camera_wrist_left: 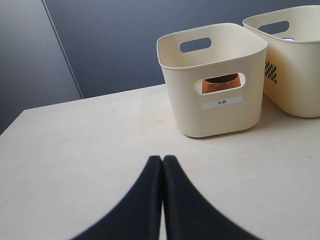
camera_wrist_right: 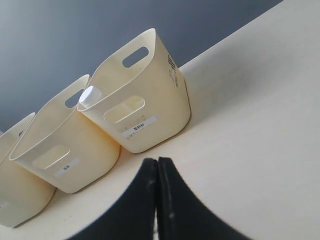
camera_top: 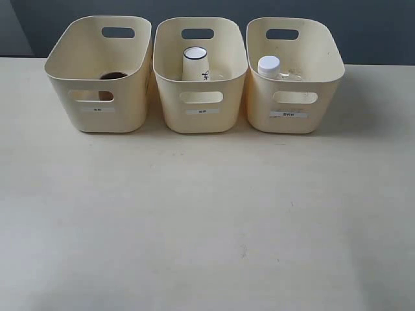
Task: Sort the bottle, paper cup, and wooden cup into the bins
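Observation:
Three cream bins stand in a row at the back of the table. The left bin point(camera_top: 97, 74) holds the wooden cup point(camera_top: 113, 76), whose brown side shows through the handle cut-out point(camera_wrist_left: 220, 83). Inside the middle bin point(camera_top: 200, 78) the white paper cup point(camera_top: 195, 63) stands upside down. The right bin point(camera_top: 293, 74) contains the bottle point(camera_top: 268, 66), its white cap point(camera_wrist_right: 86, 96) just above the rim. My left gripper point(camera_wrist_left: 162, 159) is shut and empty, well in front of the left bin point(camera_wrist_left: 215, 80). Before the right bin point(camera_wrist_right: 140, 95), my right gripper point(camera_wrist_right: 158, 161) is shut with nothing in it. Neither arm appears in the exterior view.
The pale table point(camera_top: 207, 220) stretches in front of the bins to the near edge. A dark wall point(camera_top: 363, 26) rises behind the bins. In the right wrist view the middle bin point(camera_wrist_right: 65, 145) sits beside the right one.

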Tool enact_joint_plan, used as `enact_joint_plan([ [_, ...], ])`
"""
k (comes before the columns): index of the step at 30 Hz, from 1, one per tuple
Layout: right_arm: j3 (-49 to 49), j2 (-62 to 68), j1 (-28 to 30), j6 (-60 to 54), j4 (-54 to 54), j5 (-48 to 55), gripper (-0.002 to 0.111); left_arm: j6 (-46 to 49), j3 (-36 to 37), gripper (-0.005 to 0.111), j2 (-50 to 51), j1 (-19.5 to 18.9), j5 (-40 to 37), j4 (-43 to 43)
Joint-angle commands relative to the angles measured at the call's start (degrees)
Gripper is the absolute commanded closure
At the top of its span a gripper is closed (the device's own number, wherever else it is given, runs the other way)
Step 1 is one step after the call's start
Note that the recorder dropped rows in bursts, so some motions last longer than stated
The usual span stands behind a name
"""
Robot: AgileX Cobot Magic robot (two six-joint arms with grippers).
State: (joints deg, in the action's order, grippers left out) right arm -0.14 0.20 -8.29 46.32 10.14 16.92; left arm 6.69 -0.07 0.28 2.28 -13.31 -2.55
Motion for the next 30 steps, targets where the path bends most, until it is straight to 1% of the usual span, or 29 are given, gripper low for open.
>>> enact_joint_plan([
  [1,0.14,-0.2,0.35,-0.25,-1.01,-0.38,0.109,-0.11,0.07,0.107,-0.28,0.18,0.05,0.04],
  [6,0.14,-0.2,0.35,-0.25,0.33,-0.38,0.109,-0.11,0.07,0.107,-0.28,0.18,0.05,0.04],
  [30,0.14,-0.2,0.35,-0.25,0.33,-0.38,0.109,-0.11,0.07,0.107,-0.28,0.18,0.05,0.04],
])
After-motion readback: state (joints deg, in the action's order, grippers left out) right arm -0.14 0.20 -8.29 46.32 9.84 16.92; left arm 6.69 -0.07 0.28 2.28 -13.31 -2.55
